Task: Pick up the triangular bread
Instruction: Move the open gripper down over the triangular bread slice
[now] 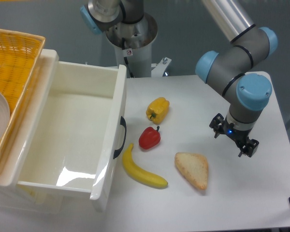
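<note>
The triangular bread [192,169] lies flat near the tabletop's [261,193] front edge, unobstructed for grasping; the gripper [233,139] hovers beside it, jaws apart, empty

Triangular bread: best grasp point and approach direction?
Come straight down on the triangular bread, since it lies flat on the table. Probably close the jaws across the narrower lower corner, edge to edge. The gripper is up-right; the banana on the left stays clear.

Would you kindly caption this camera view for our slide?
UR5e tool hovers right of the triangular bread, which lies beside the banana.
</note>
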You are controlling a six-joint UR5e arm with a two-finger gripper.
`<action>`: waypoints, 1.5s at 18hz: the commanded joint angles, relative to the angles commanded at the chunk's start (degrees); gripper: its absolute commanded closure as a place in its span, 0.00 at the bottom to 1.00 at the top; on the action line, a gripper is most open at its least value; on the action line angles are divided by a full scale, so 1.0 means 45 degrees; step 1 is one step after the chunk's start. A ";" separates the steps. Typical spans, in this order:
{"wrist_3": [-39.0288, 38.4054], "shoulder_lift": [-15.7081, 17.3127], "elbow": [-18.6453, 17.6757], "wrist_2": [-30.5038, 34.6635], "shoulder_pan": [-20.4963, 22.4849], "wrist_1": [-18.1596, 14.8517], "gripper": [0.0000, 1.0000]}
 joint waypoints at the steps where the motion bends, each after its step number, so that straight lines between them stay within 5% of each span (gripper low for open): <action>1: 0.0000 -0.0001 0.0000 0.0000 0.0000 0.0000 0.00; 10: -0.0234 -0.0293 -0.0214 -0.0546 -0.0371 0.0410 0.00; 20: -0.2578 -0.0742 -0.0372 -0.0605 -0.0410 0.0449 0.00; 27: -0.2911 -0.1113 -0.0566 -0.2557 -0.0176 0.0449 0.00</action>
